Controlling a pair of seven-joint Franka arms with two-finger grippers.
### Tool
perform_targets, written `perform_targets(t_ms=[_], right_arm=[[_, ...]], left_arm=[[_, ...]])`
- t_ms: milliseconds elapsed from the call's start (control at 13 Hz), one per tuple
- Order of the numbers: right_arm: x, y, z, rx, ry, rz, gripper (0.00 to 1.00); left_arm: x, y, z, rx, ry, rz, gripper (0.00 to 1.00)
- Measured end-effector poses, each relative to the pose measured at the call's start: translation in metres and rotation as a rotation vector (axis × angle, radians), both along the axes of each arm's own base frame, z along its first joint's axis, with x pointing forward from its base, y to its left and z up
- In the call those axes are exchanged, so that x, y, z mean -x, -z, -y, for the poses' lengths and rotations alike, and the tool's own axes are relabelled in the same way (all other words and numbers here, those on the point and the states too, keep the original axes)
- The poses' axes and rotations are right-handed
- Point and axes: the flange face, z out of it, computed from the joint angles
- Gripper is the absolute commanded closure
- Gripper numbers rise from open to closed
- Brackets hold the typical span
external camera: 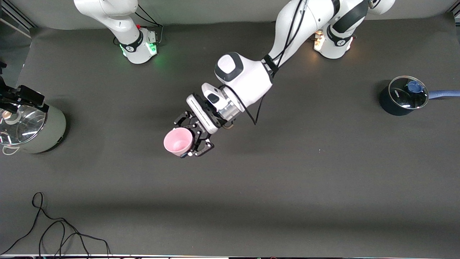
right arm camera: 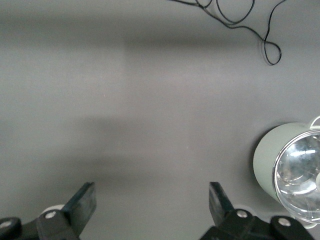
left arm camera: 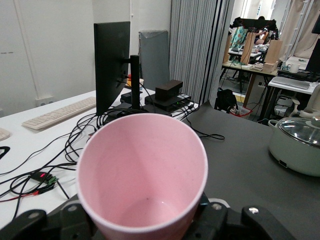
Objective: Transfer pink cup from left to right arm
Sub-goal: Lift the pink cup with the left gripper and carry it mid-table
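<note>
The small pale-pink tapered plastic cup (external camera: 178, 141) hangs in the air over the middle of the dark table (external camera: 287, 187), clamped in the left gripper (external camera: 191, 138), whose fingers are closed on its walls. It is held roughly upright, its long axis near vertical and its open mouth turned upward, so the rim is the part on offer.

The right gripper (right arm camera: 152, 205) hovers over the right arm's end of the table, near the grey-green glass-lidded pot (external camera: 30, 126), fingers spread wide and empty, pointing down at the table. I'd say it must cross to the cup.
</note>
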Motion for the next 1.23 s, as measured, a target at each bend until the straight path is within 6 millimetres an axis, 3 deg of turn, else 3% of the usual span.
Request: perform_targets(t_ms=[231,462,615,846,1077,1231], right_arm=[[0.000,-0.027,-0.014,-0.012,0.051,0.056,0.00],[-0.002,-0.050,-0.062,-0.032,0.080,0.103,0.00],[-0.002,-0.058,-0.078,-0.040,0.099,0.120,0.00],[-0.008,-0.057,-0.123,-0.055,0.109,0.121,0.00],[-0.025,-0.032,-0.189,-0.062,0.114,0.085,0.00],[-0.033,-0.017,-0.216,-0.058,0.094,0.068,0.00]], left_arm=[[0.013,-0.014,0.010,0.015,-0.015,0.033,1.00],[0.022,-0.020,0.016,0.022,-0.021,0.046,1.00],[0.022,-0.019,0.016,0.019,-0.023,0.050,1.00],[0.019,-0.017,0.014,0.008,-0.029,0.058,1.00],[0.018,-0.016,0.013,0.001,-0.032,0.063,1.00],[0.018,-0.016,0.013,0.000,-0.032,0.064,1.00]])
